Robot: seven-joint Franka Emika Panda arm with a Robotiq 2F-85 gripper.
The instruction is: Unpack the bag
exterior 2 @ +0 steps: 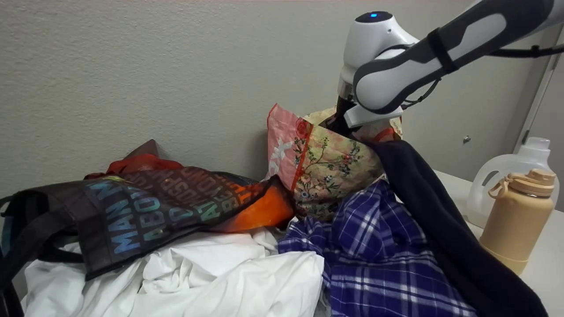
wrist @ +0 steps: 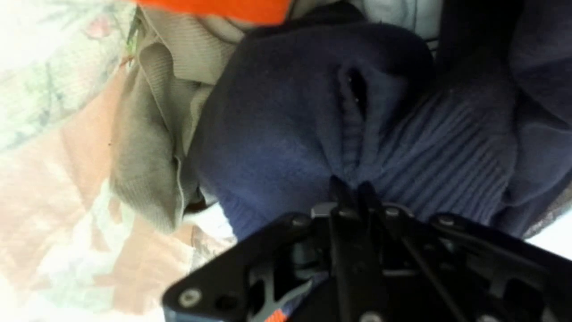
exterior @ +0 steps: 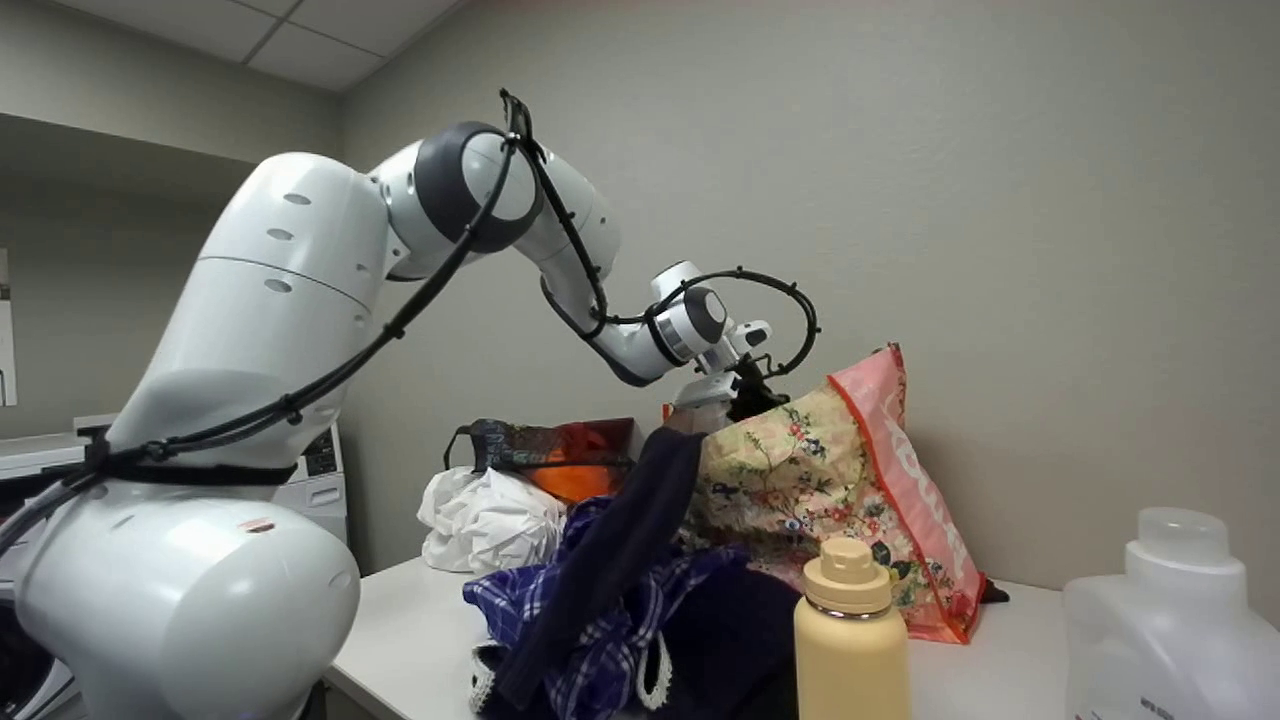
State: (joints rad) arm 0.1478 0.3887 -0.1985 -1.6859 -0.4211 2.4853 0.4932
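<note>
1. The floral bag (exterior: 780, 470) stands on the table (exterior: 400, 610) by the wall (exterior: 1050, 250).
2. Down in its mouth, the gripper (wrist: 351, 187) is pinching a gathered fold of navy garment (wrist: 272, 129).
3. Navy cloth (exterior 2: 425, 198) drapes over the rim; whether it's the same piece, I can't tell.
4. Plaid cloth (exterior 2: 374, 233) lies just beside the bag, the bottle (exterior 2: 519, 220) nearby.
5. A tote (exterior 2: 172, 211) rests on white cloth (exterior 2: 229, 281).
</note>
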